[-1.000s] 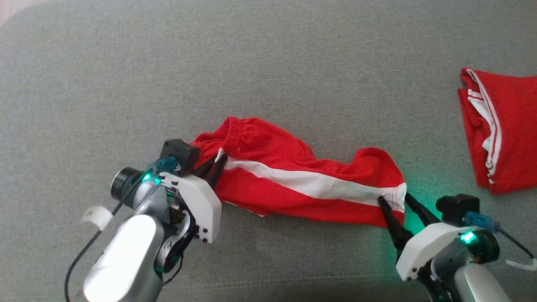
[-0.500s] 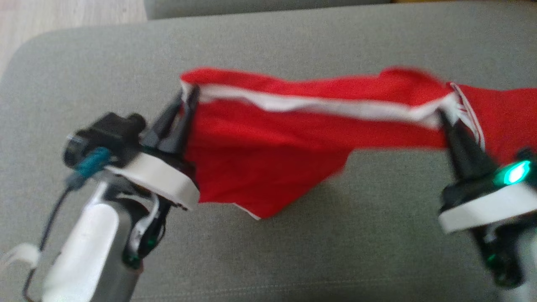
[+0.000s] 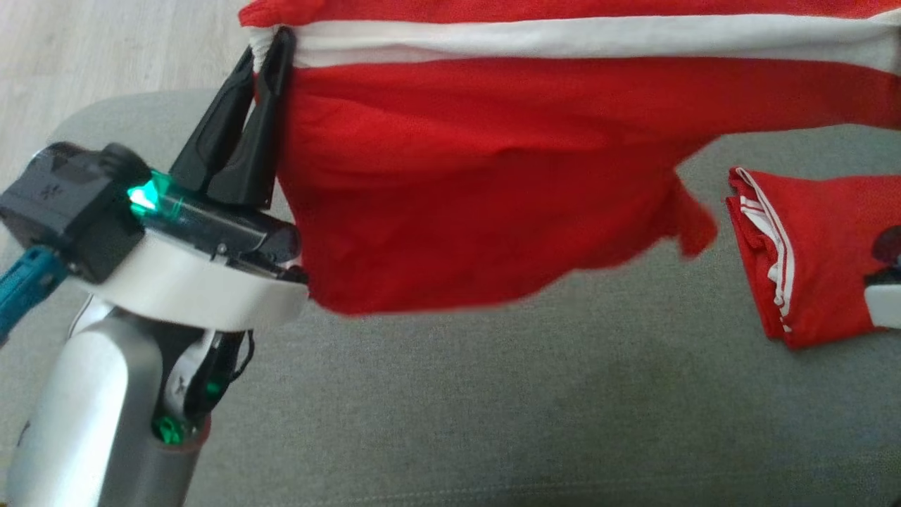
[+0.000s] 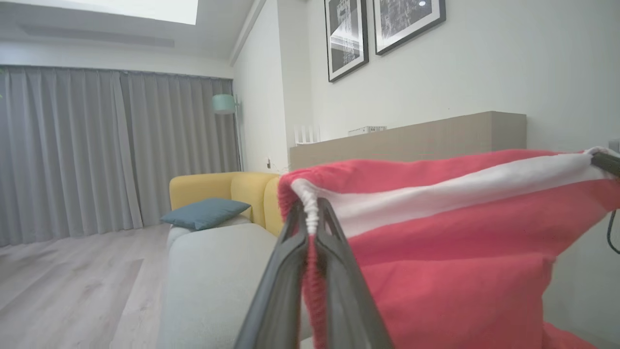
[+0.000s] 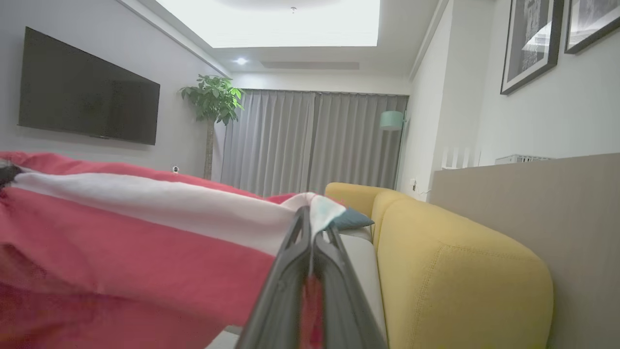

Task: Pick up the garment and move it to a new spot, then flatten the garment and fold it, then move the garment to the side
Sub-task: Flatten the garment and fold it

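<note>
Stretched in the air above the grey sofa (image 3: 493, 422): red garment (image 3: 493, 176), white stripe uppermost, lower part hanging free. Clenched on its gathered waistband end: left jaws; on the opposite striped corner: right jaws. Likely risks: cloth slipping from either thin corner pinch under tension; hanging part sweeping the folded red garment (image 3: 809, 253) near the sofa's right edge at set-down. One second earlier: crumpled on the sofa's middle, gripped at the waistband end only, right jaws still open, not yet lifted.
</note>
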